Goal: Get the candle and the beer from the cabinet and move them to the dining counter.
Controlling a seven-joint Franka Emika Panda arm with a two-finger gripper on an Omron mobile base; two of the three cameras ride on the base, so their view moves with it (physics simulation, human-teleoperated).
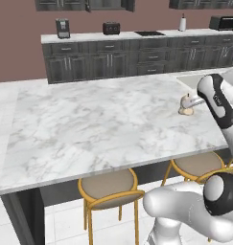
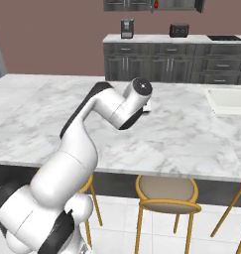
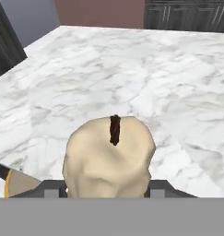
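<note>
Candle (image 3: 109, 159) sits between the gripper (image 3: 106, 186) jaws, w/ finger tips flanking it at the bottom of the hand view; jaws stand partway closed on its sides, so reads as held. Dark wick on top, upright.

In left base view the candle (image 1: 186, 106) is at the dining counter (image 1: 89, 124), right side near the sink end. Whether its base touches the marble or hangs just above it: can't tell.

Handling, judged: small, light, stiff wax, so no sag. Surface prob. a bit slick and lumpy, and wax dents, so moderate squeeze only. Best hold = across the mid body above the wider base, as now. Wide base should let it stand steady once released. Low break risk; wick is the delicate bit.

Beer not yet on the counter.
</note>
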